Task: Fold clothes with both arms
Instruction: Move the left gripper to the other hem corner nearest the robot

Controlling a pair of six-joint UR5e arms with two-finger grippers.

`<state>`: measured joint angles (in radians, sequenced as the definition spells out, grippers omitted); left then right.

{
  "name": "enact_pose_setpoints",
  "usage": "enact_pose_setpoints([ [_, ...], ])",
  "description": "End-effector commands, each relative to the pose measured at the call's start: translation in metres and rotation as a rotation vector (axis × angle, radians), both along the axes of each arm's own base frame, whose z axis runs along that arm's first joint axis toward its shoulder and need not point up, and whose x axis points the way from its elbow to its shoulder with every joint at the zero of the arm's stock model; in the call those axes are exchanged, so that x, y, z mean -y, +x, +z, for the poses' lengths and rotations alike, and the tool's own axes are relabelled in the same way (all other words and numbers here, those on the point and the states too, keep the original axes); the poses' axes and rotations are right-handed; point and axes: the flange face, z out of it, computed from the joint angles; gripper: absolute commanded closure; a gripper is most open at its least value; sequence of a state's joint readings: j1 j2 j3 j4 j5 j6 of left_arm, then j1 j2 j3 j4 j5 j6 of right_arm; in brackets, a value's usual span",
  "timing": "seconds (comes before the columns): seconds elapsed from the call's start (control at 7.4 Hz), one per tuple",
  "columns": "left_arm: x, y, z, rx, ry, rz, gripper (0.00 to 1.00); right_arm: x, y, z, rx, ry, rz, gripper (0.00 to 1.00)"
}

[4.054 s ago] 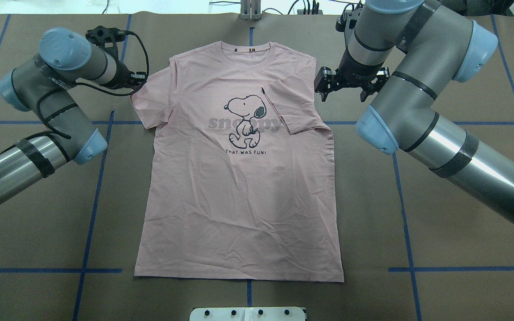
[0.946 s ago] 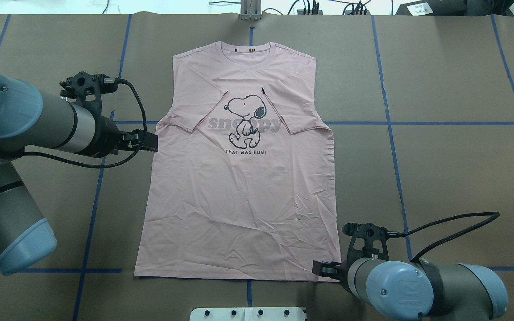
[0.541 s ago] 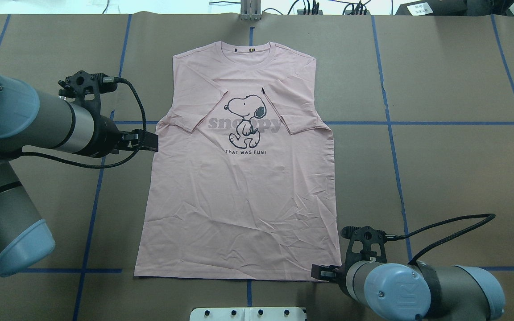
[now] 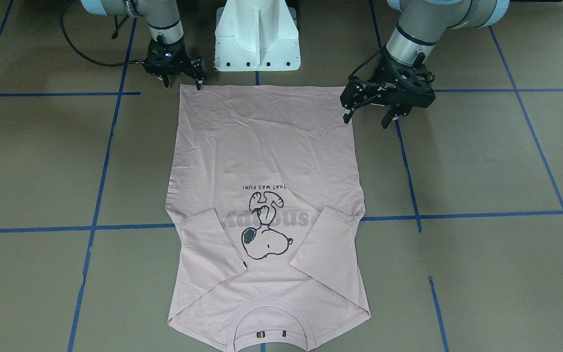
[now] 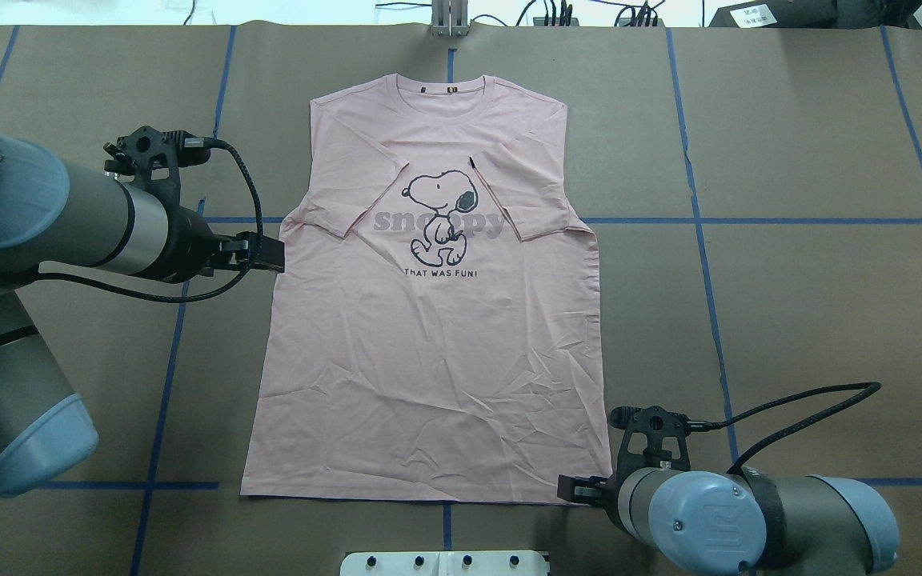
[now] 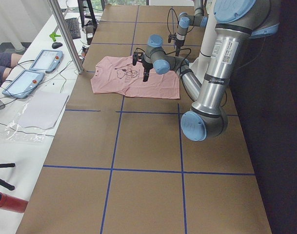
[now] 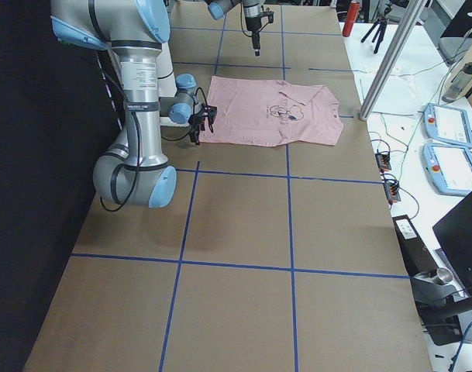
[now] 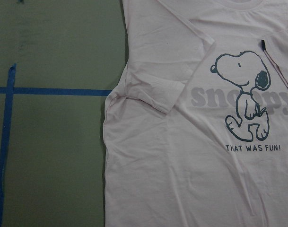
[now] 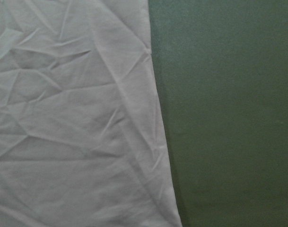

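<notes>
You have both sleeves tucked onto the T-shirt; the body folds remain. Right pincer, wide, sits at its hem corner; left pincer, wide, beside its edge.

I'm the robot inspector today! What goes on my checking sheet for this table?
Surface: brown table, flat, marked with blue tape lines.
Job's things: pink Snoopy T-shirt lying front up, both sleeves folded in.
Clutter: nothing seen.
Grippers: left gripper open, by the shirt's side edge; right gripper open, at a hem corner.
Cables: a black cable loops from each wrist.
Surroundings: white pedestal; tablets and a keyboard beyond the table's far edge.
</notes>
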<state>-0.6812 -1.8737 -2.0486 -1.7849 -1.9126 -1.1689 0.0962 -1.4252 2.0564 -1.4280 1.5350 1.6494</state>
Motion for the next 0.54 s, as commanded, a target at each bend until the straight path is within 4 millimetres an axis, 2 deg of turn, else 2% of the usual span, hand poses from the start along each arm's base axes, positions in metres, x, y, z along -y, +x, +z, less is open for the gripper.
enact_pose_setpoints([
  [0.0,0.0000,0.0001,0.0006,0.000,-0.001,0.000,0.00,-0.0003,-0.0016,0.0032,-0.006,-0.006,-0.003,0.05],
  [0.14,0.0001,0.0003,-0.0003,-0.001,0.000,0.000,0.00,0.0006,-0.0013,0.0032,-0.007,-0.005,-0.001,0.17],
  [0.27,-0.0002,-0.0001,-0.0009,-0.002,0.001,0.000,0.00,0.0026,-0.0004,0.0017,-0.003,-0.007,0.002,0.43],
  [0.41,0.0001,0.0003,-0.0003,-0.001,0.000,0.000,0.00,0.0045,0.0007,0.0032,-0.005,-0.022,-0.004,0.76],
])
